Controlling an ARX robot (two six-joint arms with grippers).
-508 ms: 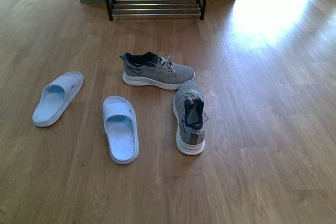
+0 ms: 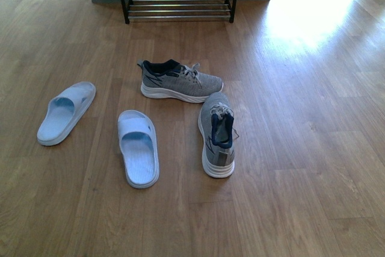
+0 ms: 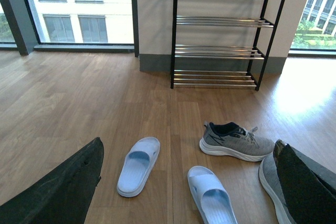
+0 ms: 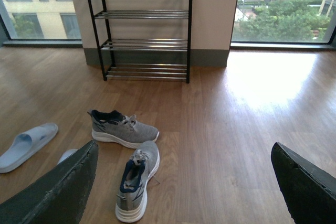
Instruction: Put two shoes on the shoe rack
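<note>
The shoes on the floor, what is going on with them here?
Nothing is being handled yet. The far sneaker lies side-on to the shoe rack, and the near sneaker points its toe toward it; both are on the wooden floor. The left slipper and the middle slipper, both light blue, lie beside them. The rack's bars carry nothing. The left gripper and the right gripper hover empty, jaws wide open.

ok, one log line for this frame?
far sneaker, near sneaker: on floor | shoe rack: no shoes | left fingers: open | right fingers: open

Left claw (image 3: pixel 188 144) and right claw (image 4: pixel 185 147), jaws of each spread wide apart.
</note>
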